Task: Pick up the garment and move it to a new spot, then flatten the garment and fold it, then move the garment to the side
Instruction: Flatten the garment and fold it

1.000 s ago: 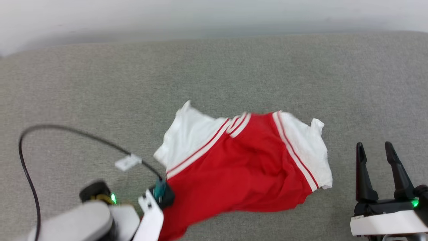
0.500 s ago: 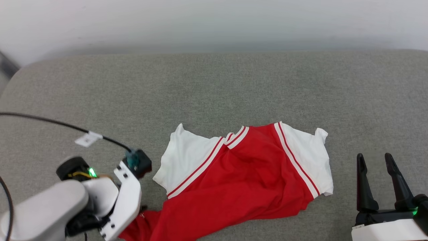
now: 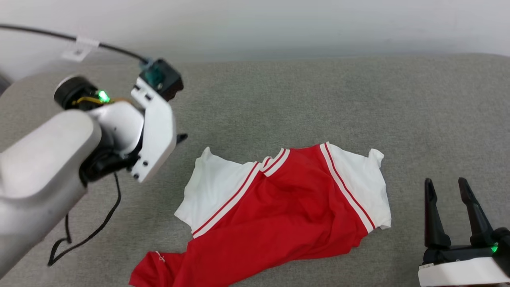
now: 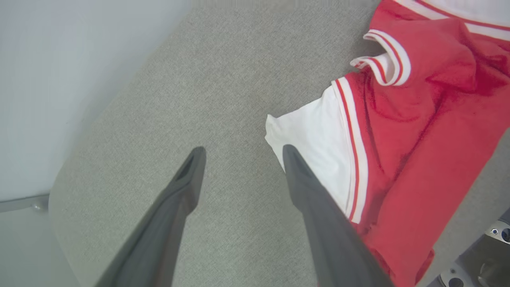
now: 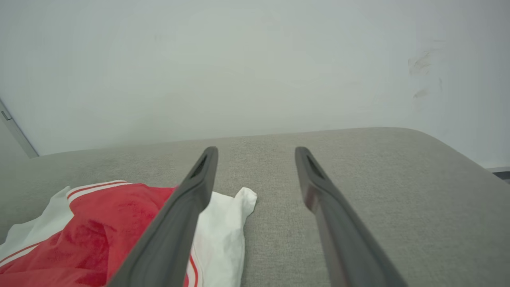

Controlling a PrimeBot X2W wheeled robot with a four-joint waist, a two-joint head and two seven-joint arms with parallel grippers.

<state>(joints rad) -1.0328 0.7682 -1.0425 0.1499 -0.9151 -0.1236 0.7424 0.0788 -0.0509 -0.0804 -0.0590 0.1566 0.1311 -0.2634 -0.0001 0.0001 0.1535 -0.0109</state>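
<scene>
one garment (image 3: 279,211) on grey cushion (image 3: 318,99)

garment (image 3: 287,215) hem: cut by bottom edge | right pincer (image 3: 445,182) base: cropped

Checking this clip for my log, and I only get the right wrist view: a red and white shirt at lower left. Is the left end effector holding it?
Observer: No. The left end effector is open and empty, raised over the grey cushion to the left of the garment.
Operator: Is the shirt laid flat?
Observer: No, it lies rumpled, with one red corner trailing toward the robot.
Operator: Does my right end effector touch it?
Observer: No. The head view shows the right end effector open and clear of the white sleeve.
</scene>
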